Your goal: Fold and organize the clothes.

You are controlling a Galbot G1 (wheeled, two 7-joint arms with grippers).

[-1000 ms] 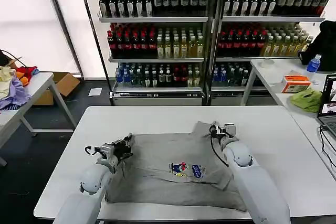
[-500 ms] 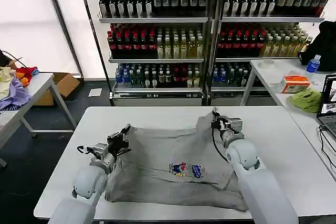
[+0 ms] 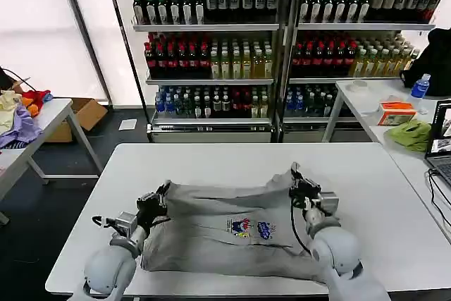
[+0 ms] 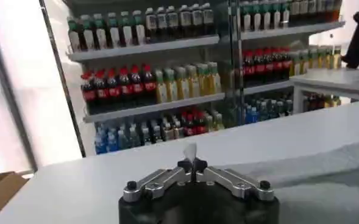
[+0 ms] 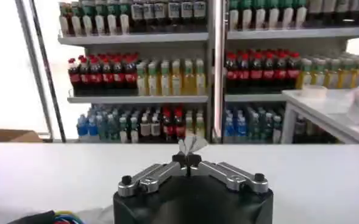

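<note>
A light grey shirt (image 3: 225, 234) with a small multicoloured chest print lies on the white table (image 3: 211, 156). Its far edge is lifted off the table and hangs between my two grippers. My left gripper (image 3: 161, 194) is shut on the shirt's far left corner. My right gripper (image 3: 296, 180) is shut on the far right corner. A small tuft of grey cloth (image 4: 190, 151) sticks out between the shut fingertips in the left wrist view. In the right wrist view a like tuft of cloth (image 5: 191, 144) shows above my right gripper (image 5: 187, 161).
Shelves of bottles (image 3: 282, 47) stand behind the table. A side table at the right holds a lime-green cloth (image 3: 411, 134), an orange box (image 3: 396, 112) and a laptop (image 3: 442, 142). Another table at the left carries a lilac cloth (image 3: 17, 128). Bare table lies beyond the shirt.
Both grippers have pulled back toward me and risen, drawing the shirt's far edge up and over toward the near side.
</note>
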